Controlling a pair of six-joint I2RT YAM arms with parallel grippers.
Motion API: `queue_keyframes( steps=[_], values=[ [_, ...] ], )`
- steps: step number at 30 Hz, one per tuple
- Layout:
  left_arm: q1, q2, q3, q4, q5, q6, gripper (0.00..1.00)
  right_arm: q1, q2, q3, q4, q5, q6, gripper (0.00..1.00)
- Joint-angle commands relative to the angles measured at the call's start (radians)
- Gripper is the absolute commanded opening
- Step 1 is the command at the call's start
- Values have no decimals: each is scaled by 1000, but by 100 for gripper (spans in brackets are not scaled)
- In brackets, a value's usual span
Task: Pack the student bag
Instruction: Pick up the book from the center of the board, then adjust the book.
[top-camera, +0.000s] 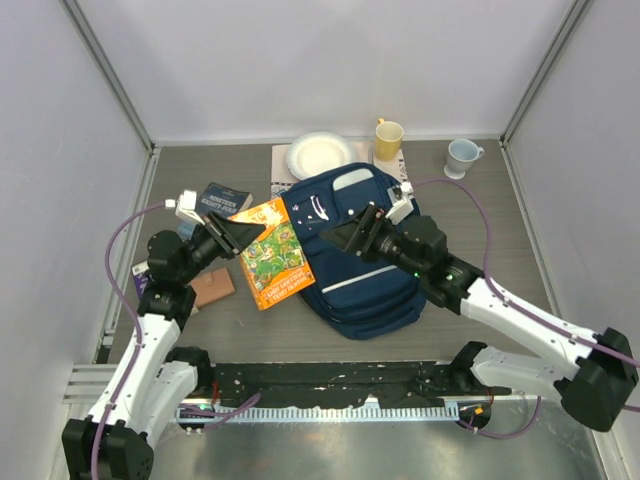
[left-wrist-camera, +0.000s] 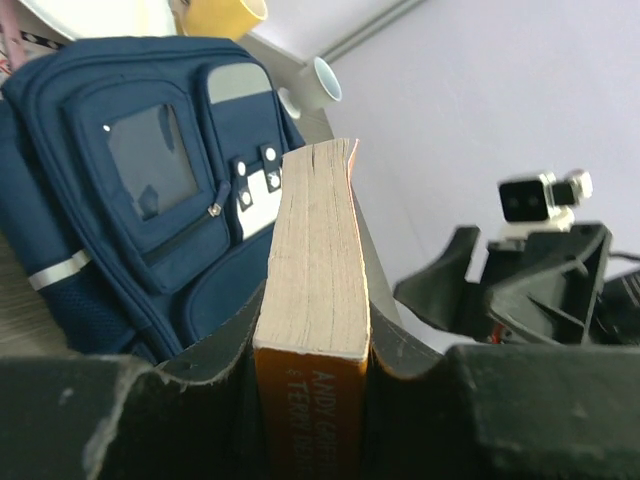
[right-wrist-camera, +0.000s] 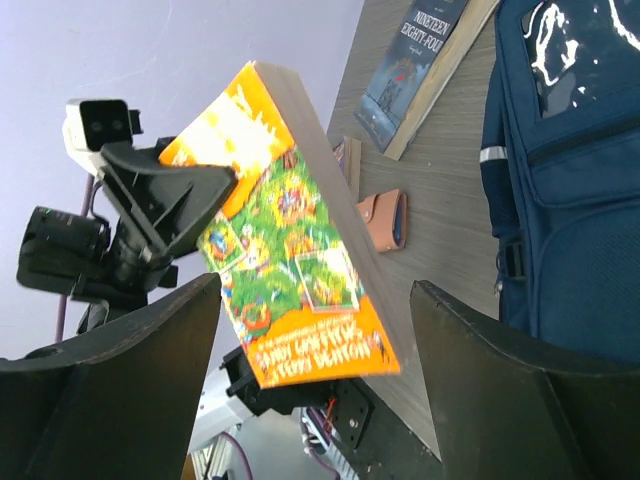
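Grey tabletop (top-camera: 480, 300) between pale walls fills the overhead view, and on it we see the student bag (top-camera: 365, 270) lying flat, front up, right of centre. Just left of it the left gripper (top-camera: 240, 235) holds an orange book (top-camera: 275, 255) by its upper edge, the book's far side reaching the bag's left flank. The right gripper (top-camera: 340, 235) hovers over the bag, pointing at the book. Behind the bag stand a white plate (top-camera: 320, 155), a yellow cup (top-camera: 388, 138) and a pale cup (top-camera: 462, 155); a dark book (top-camera: 222, 198) and a brown pouch (top-camera: 212, 287) lie to the left.

From the left wrist we look along the orange book's page edge: both fingers press its covers, clamped tight. The student bag lies beyond on the left, pockets toward us.

From the right wrist we find its fingers spread wide with nothing between them touching; the orange book hangs tilted ahead in the left gripper, and the student bag lies at the right edge.
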Motion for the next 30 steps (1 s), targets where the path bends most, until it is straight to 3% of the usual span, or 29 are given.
queue_keyframes(
  steps=[1,4,8,11,17,30],
  values=[
    [3,-19,67,78,-108,-40,0,12,-125,-86,-47,42,73,82],
    [3,14,67,164,-145,-116,0,58,-153,-192,62,2,154,83],
    [1,62,45,296,-171,-232,0,148,-141,-272,216,64,242,83],
    [-5,96,16,412,-185,-315,0,199,-90,-281,337,100,262,84],
    [-84,126,-7,459,-254,-338,0,228,19,-278,554,149,288,86],
    [-109,125,-61,548,-330,-419,0,231,88,-304,694,270,386,87]
  ],
)
